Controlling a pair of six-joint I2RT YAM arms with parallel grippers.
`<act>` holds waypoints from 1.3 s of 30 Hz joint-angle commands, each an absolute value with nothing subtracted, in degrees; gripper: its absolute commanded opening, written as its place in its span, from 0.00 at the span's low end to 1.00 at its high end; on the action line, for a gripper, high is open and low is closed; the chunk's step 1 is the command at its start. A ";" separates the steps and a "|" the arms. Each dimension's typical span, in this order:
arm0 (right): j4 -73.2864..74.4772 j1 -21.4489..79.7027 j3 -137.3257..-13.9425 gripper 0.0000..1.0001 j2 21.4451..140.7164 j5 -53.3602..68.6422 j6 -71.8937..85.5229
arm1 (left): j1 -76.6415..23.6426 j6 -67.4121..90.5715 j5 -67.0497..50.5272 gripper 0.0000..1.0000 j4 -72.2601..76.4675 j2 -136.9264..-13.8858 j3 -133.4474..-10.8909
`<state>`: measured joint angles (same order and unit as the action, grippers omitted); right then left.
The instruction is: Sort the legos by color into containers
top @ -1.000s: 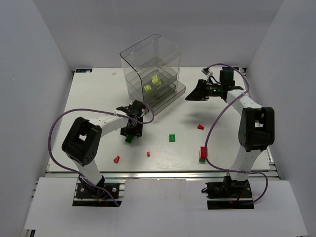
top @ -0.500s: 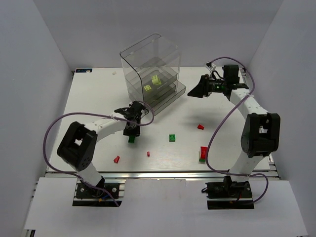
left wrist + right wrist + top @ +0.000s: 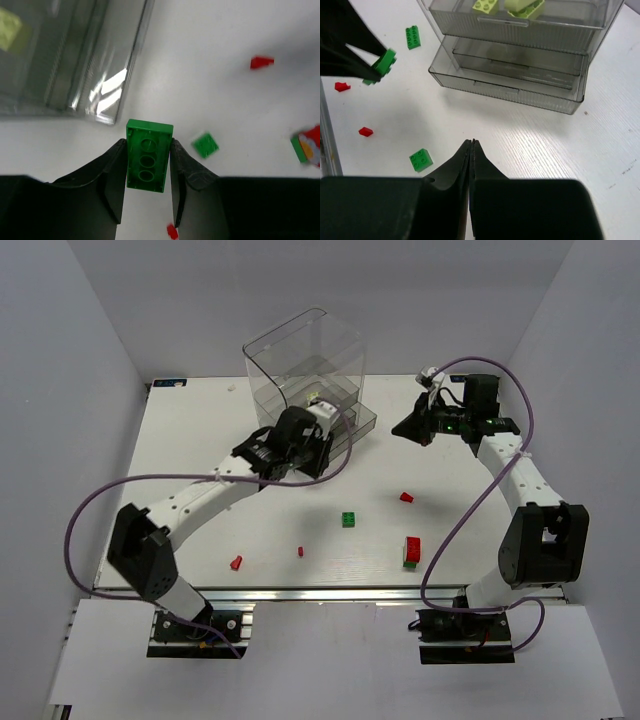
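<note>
The green brick [image 3: 148, 155] is light, rigid and slick. The left fingers [image 3: 111, 175] pinch its long sides, holding it above the bench [image 3: 210, 60] just beside the drawers [image 3: 510, 85]. The right fingers [image 3: 459, 162] are clenched on nothing. The top drawer [image 3: 520, 25] holds three pale bricks [image 3: 522, 7], and the lower two look empty.

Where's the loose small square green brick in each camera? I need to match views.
Top external: green square brick near mid-table, nearer than the drawers.
Left wrist: green square brick just right of the held long green brick.
Right wrist: green square brick lower left.
Shared landmark: the drawers, in all three.
</note>
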<state>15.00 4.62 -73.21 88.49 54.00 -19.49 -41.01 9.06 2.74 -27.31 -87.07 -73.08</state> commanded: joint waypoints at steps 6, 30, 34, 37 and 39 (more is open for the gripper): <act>18.54 4.57 -73.04 0.05 85.78 51.06 -25.39 | -41.66 -3.85 16.43 0.00 -26.28 -105.09 -94.64; 63.72 11.24 -74.01 0.85 90.62 59.07 -93.42 | -40.96 -3.19 18.72 0.60 -23.11 -105.75 -97.73; 62.50 15.55 -69.97 0.83 90.26 53.02 -109.44 | -40.96 4.82 15.48 0.25 -22.94 -97.84 -93.63; 59.77 18.71 -68.03 0.84 91.31 49.15 -116.87 | -40.43 12.46 12.58 0.08 -21.89 -88.47 -86.52; 58.98 19.86 -68.73 0.84 93.67 47.47 -119.60 | -40.43 17.82 13.09 0.15 -22.41 -83.61 -82.55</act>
